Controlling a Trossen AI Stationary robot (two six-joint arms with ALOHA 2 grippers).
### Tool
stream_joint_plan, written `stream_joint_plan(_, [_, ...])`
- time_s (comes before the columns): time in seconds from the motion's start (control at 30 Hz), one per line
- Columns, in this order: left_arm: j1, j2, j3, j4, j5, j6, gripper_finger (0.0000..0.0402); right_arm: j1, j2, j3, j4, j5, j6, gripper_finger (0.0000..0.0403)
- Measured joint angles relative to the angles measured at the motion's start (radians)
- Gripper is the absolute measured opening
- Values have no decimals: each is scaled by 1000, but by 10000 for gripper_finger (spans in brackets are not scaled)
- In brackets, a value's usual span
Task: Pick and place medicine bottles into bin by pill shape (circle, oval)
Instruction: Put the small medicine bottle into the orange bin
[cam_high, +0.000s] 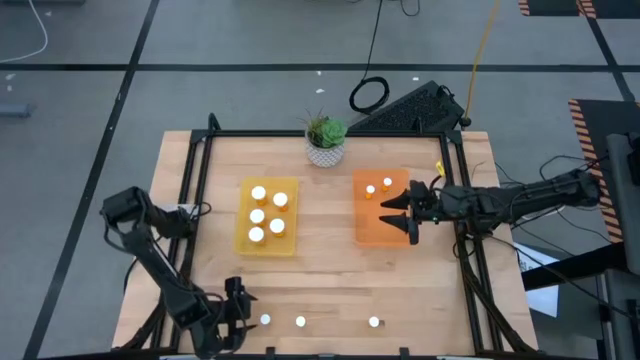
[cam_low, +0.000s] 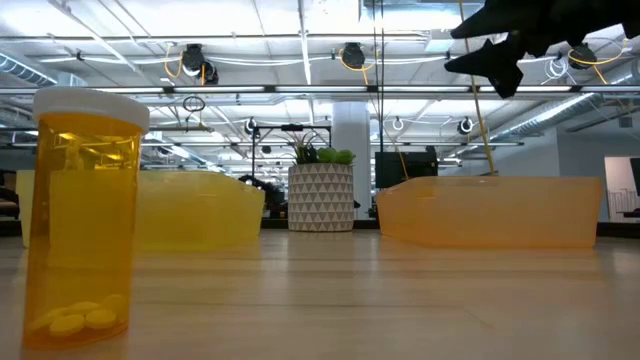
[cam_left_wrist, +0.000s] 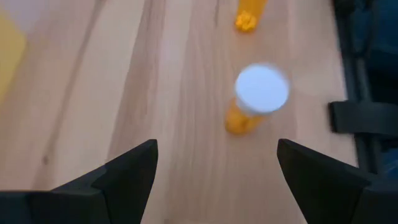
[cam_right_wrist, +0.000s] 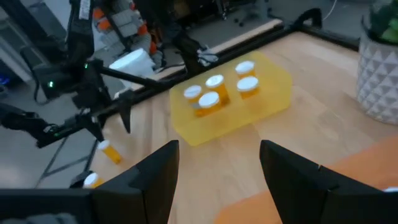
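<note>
High view: both my arms sit over the pale wooden bench (cam_high: 330, 280). My left end effector (cam_high: 238, 312) is low at the near edge, fingers spread wide and empty, lined up on the nearest small orange medicine bottle with a white cap (cam_high: 265, 320). Left wrist view confirms it: that bottle (cam_left_wrist: 258, 99) stands upright ahead of and between my open fingers (cam_left_wrist: 127, 171), not yet touched. Judgement: I am placed here to close on it next.

Two more white-capped bottles stand loose along the same near edge, one at the middle (cam_high: 300, 321) and one farther right (cam_high: 374, 321), well apart from each other. These remain to be sorted.

My right end effector (cam_high: 400, 212) hangs above the orange translucent plastic bin (cam_high: 372, 232), fingers apart, holding nothing. Judgement: it hovers there because this is the drop point for one pill shape. Two bottles (cam_high: 379, 187) stand in that bin's far end.

A yellow translucent plastic bin (cam_high: 245, 240) lies to the left of it, holding five upright bottles (cam_high: 267, 212). Between the bins at the far edge stands a white patterned pot with a green plant (cam_high: 325, 143), no part of the work.

Low view: one bottle (cam_low: 82, 215) looms close, flat pale pills on its floor; whether circle or oval I cannot tell.
</note>
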Motion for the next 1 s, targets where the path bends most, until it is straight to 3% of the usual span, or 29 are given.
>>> stream_joint_plan(0.13, [-9,69,0,9,6,-58,335,24,6,0,3,42,-13,219])
stream_joint_plan(0.33, [-12,139,0,137,-5,-19,335,29,7,0,3,64,-13,219])
stream_joint_plan(0.73, [-19,205,1,224,-127,-6,332,29,8,0,3,67,-13,219])
stream_joint_plan(1.0, [-28,280,3,294,-215,-14,257,30,30,0,3,85,-16,219])
